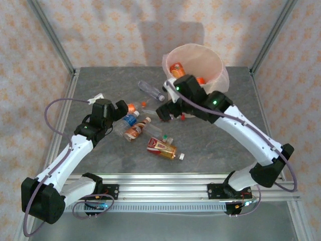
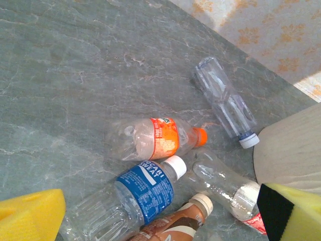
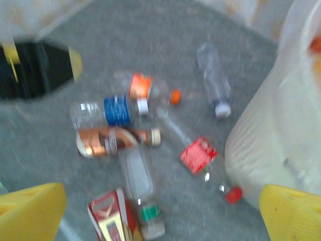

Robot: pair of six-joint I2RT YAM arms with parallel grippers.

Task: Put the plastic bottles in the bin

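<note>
- Top external: plastic bottles point(image 1: 136, 129) are seen scattered on the counter point(image 1: 100, 80) near the bin point(image 1: 222, 76); some lie inside it.
- Both the left pincer point(image 1: 119, 107) and right pincer point(image 1: 164, 112) are spread, nothing gripped.

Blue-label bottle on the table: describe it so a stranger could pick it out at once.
Find the big round bin at the back, then the bottles lying left of it. The blue-label bottle lies between an orange-label bottle and a brown bottle; only it has a blue wrap.
</note>
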